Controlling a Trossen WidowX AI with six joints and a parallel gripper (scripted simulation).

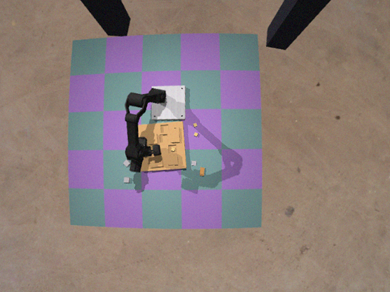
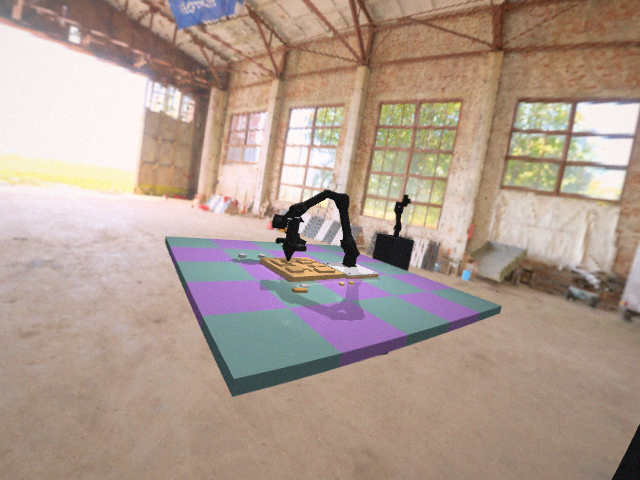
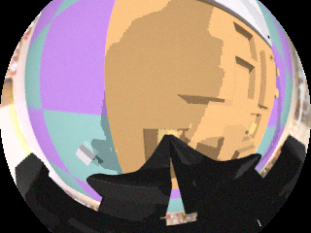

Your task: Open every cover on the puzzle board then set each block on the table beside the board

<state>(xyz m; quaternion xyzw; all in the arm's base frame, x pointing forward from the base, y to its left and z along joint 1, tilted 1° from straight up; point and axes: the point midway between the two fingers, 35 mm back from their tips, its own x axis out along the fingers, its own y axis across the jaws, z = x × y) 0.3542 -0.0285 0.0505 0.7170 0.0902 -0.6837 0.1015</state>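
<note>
The puzzle board [image 1: 181, 152] [image 3: 146, 73] lies in front of the arm's base, with open wells and board-coloured covers. One cover [image 1: 175, 135] is at its right side; the exact state of the covers is hard to tell. A yellow block [image 1: 173, 149] [image 3: 252, 127] sits in a well. Another yellowish piece [image 3: 167, 131] shows in a well just behind my fingertips. My gripper [image 2: 288, 259] [image 3: 167, 137] is shut and empty, low over the board's far-left part; the arm hides this area in the top view.
Right of the board lie yellow blocks [image 1: 195, 125] [image 1: 196, 134], a grey block [image 1: 193, 163] and an orange block [image 1: 202, 171]. Left of it lie grey blocks [image 1: 126, 163] [image 1: 126, 180]. The white base plate [image 1: 176, 106] adjoins the board's base side.
</note>
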